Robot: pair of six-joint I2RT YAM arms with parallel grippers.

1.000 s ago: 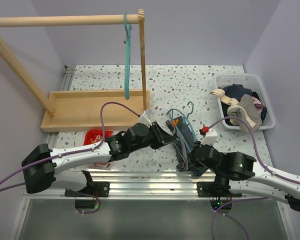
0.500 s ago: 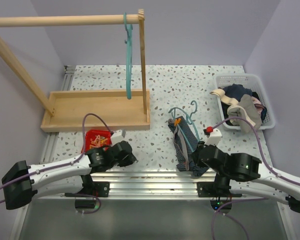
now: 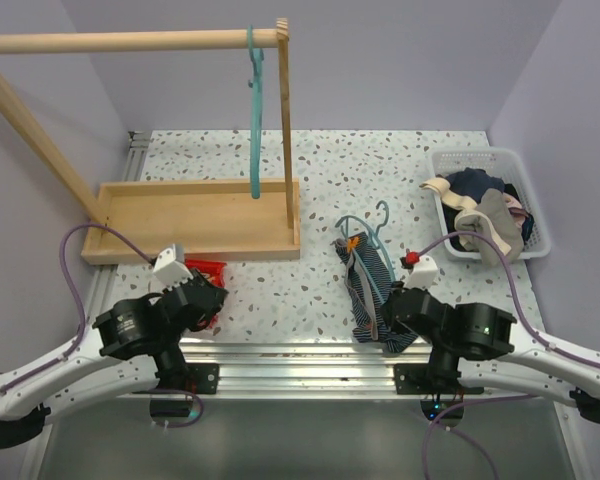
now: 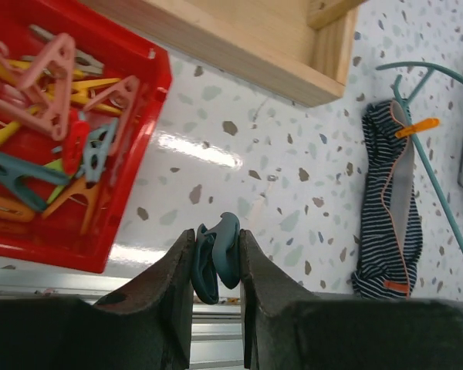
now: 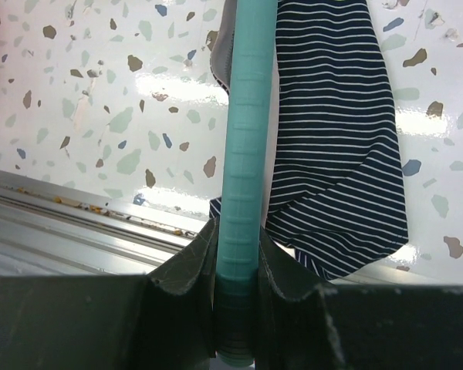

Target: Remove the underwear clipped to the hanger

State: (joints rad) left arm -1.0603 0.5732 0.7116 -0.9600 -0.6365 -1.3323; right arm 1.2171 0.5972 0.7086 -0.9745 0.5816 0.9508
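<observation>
Since a second ago my left arm has swung away from the underwear to the near-left corner, while my right arm has stayed put. From above, my left fingers hang just beside the red tray. My right fingers sit at the near end of the underwear, which lies stretched out on the surface between the arms, well apart from the basket of laundry. Looking from my left wrist, the fingers are narrow and pinch one teal clip. The tray holds a loose heap of clips, too overlapped to count. One orange clip bites the far end of the striped cloth. Looking from my right wrist, the fingers are closed tight around the bar of the hanger, with the navy stripes draped against its right side. I judge the cloth light, soft and limp. It will slide and bunch rather than lift as one piece, so I would pinch the edge right beside the orange clip while the stiff hanger is held down. I count one striped brief for certain; a grey strip alongside may be lining or a second piece, I cannot tell. There are two teal hangers: this one and a spare hanger on the wooden rail.
</observation>
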